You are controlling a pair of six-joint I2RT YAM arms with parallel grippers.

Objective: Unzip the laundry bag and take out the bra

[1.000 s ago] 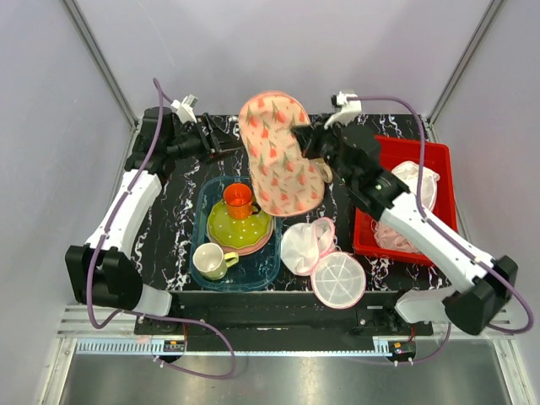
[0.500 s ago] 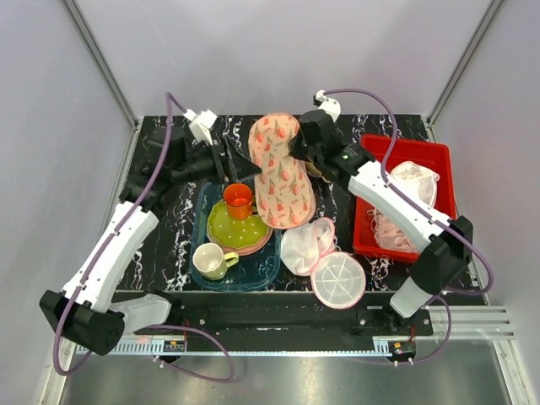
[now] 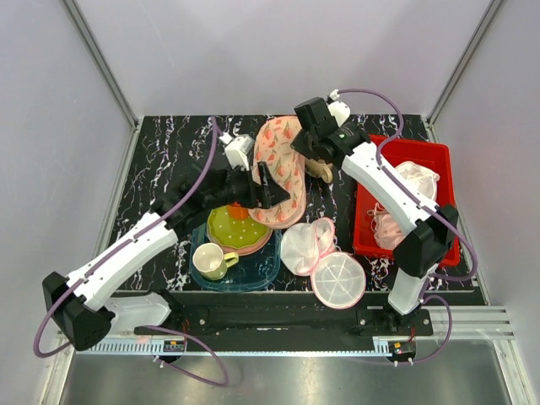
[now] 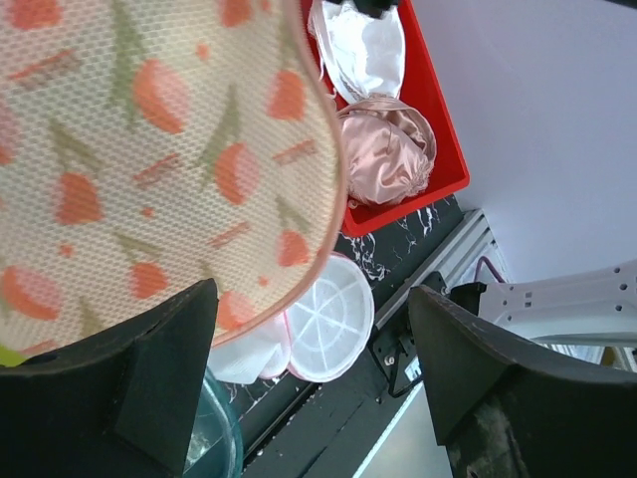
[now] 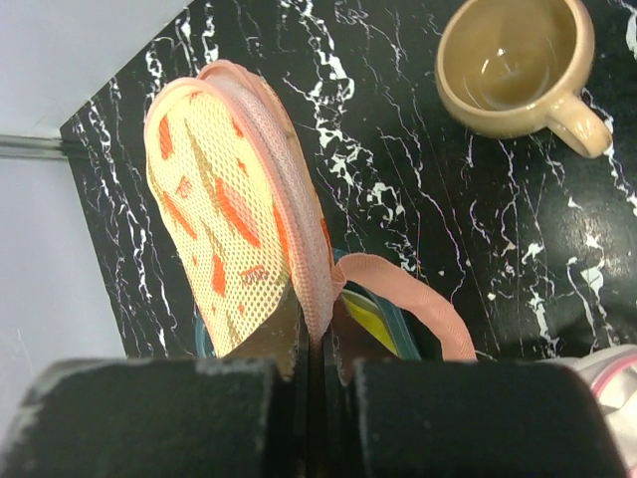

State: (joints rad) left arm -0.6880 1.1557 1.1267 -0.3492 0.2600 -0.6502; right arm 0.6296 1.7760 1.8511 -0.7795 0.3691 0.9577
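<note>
The laundry bag [image 3: 278, 164], peach-pink mesh with red-orange motifs, hangs above the table's middle back, its broad face turned to the top camera. My right gripper [image 3: 304, 154] is shut on its pink edging, seen close in the right wrist view [image 5: 317, 334], with the bag [image 5: 224, 199] and a pink loop strap [image 5: 423, 299] beyond it. My left gripper [image 3: 278, 194] is open at the bag's lower end, over the plates. In the left wrist view the left gripper [image 4: 314, 373] holds nothing and the bag [image 4: 149, 149] fills the upper left. The bra is hidden; no view shows inside the bag.
A teal tray [image 3: 257, 270] holds stacked plates [image 3: 232, 232] and a cream mug [image 3: 211, 261] with a yellow-green handle. A white mesh round pouch [image 3: 338, 279] and a white mesh bundle [image 3: 301, 247] lie at the front. A red bin [image 3: 364, 240] with pale garments [image 4: 383, 149] stands right. A beige cup [image 5: 513, 60] sits near the bag.
My left arm swung right and toward the front, bringing its open gripper to the bag's lower end. My right gripper turned and shifted the bag, which still shows its broad face to the top camera.
</note>
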